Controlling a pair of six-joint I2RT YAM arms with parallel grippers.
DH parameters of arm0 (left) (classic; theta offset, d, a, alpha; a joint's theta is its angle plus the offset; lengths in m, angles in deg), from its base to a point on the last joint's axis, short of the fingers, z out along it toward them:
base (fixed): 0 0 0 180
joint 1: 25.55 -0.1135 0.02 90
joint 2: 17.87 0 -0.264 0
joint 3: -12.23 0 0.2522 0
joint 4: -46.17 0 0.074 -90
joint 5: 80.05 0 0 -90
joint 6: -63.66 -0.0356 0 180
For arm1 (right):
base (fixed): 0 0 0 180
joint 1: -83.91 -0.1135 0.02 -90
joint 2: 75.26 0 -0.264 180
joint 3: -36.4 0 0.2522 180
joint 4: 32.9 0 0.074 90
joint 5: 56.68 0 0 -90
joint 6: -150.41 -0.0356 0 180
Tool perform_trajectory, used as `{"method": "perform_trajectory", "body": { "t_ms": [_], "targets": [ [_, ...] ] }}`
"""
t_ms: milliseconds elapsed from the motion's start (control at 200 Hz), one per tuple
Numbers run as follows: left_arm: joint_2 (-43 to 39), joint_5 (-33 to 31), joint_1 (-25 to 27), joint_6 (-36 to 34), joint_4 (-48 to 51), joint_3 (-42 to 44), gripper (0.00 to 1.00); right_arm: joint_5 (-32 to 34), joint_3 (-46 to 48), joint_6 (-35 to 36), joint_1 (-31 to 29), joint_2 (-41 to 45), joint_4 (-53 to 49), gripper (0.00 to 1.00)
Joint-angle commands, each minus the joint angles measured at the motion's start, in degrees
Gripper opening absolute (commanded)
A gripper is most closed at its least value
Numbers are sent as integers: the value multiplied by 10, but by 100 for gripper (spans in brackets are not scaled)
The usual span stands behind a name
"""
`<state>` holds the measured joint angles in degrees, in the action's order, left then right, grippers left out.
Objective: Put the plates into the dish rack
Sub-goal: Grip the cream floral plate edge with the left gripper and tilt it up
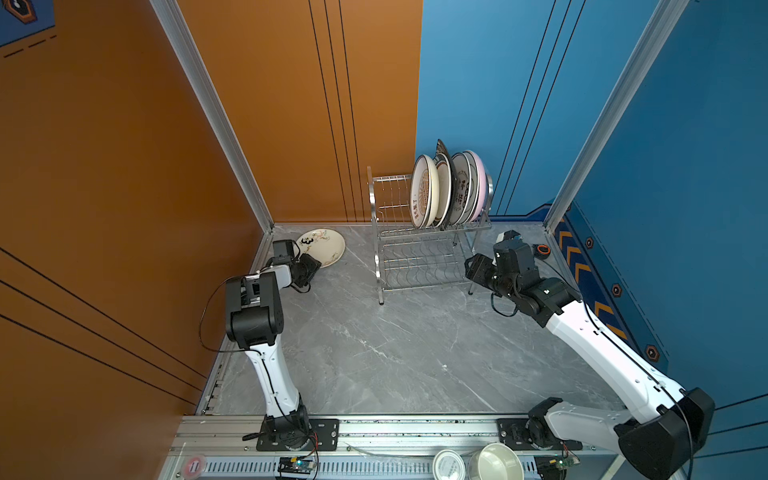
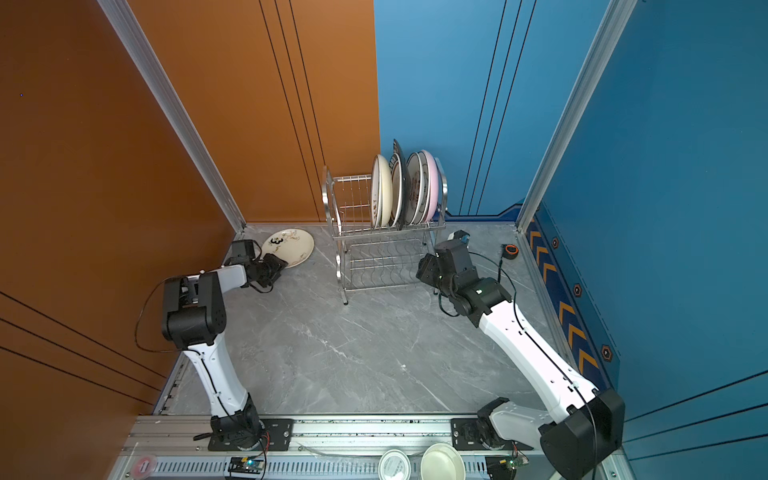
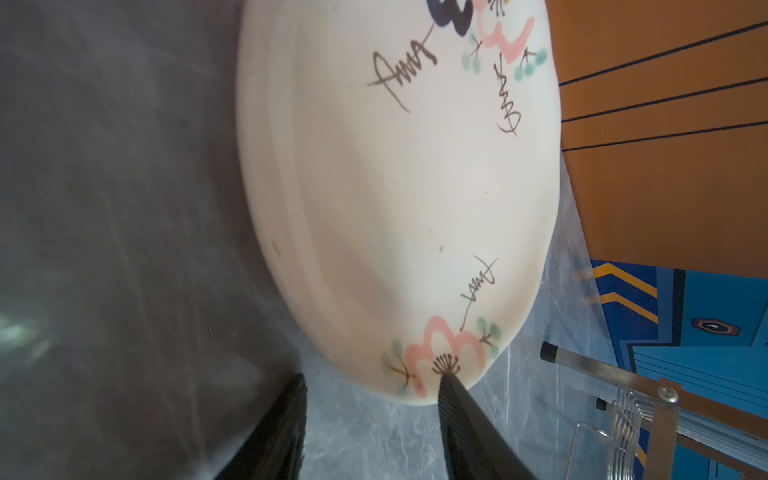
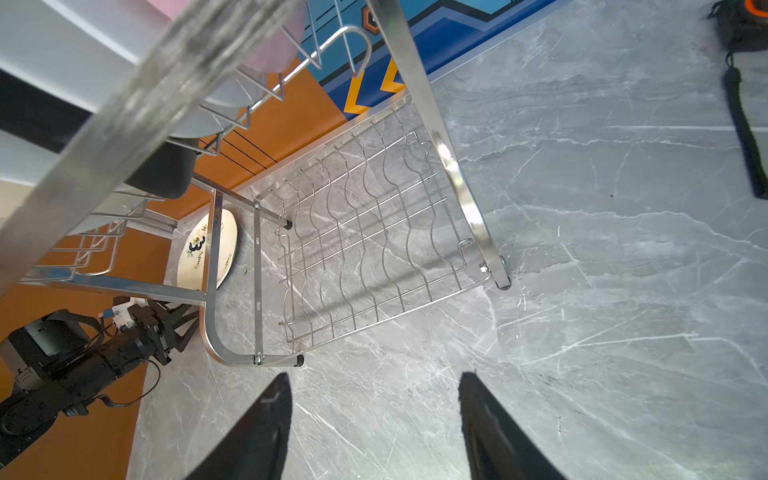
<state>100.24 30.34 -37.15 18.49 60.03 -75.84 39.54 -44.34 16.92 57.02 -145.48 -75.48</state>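
Note:
The cream panda plate [image 1: 322, 247] [image 2: 289, 247] lies on the grey table in the back left corner. My left gripper [image 1: 316, 264] [image 2: 280, 264] is at its near rim. In the left wrist view the plate [image 3: 395, 187] fills the upper middle of the frame, and the left gripper [image 3: 374, 378] is open. One fingertip [image 3: 446, 380] rests on the painted rim and the other stands clear of it. Several plates [image 1: 424, 191] [image 2: 380, 191] stand upright in the upper tier of the dish rack [image 1: 390, 195] [image 2: 349, 199], the pink one [image 1: 482, 183] at the right end. My right gripper [image 1: 471, 266] [image 2: 422, 270] [image 4: 374, 374] is open and empty beside the rack's right legs.
The rack's lower tier [image 4: 365, 232] holds nothing. A small orange-and-black device [image 1: 542, 249] [image 4: 744, 25] lies at the back right. A cream bowl [image 1: 496, 461] and a tin lid [image 1: 448, 464] sit on the front rail. The orange wall stands close behind the panda plate.

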Motion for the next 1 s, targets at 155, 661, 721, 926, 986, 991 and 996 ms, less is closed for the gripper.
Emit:
{"method": "perform_trajectory", "body": {
  "t_ms": [155,661,721,926,986,991,996],
  "targets": [
    [31,-16,0,21,-18,-31,50,-24,-27,10,16,-24,10,65],
    [60,-10,-1,80,-96,6,45,-34,-63,12,26,-63,14,65],
    [63,-8,-1,85,-104,7,42,-35,-67,12,26,-66,14,65],
    [77,0,-3,111,-128,14,29,-38,-74,9,26,-75,17,64],
    [79,1,-4,120,-135,18,25,-38,-74,7,26,-76,19,64],
    [79,1,-4,121,-135,19,25,-38,-74,7,26,-76,19,64],
    [79,1,-4,122,-135,19,25,-38,-74,7,26,-76,19,64]
  ]
}}
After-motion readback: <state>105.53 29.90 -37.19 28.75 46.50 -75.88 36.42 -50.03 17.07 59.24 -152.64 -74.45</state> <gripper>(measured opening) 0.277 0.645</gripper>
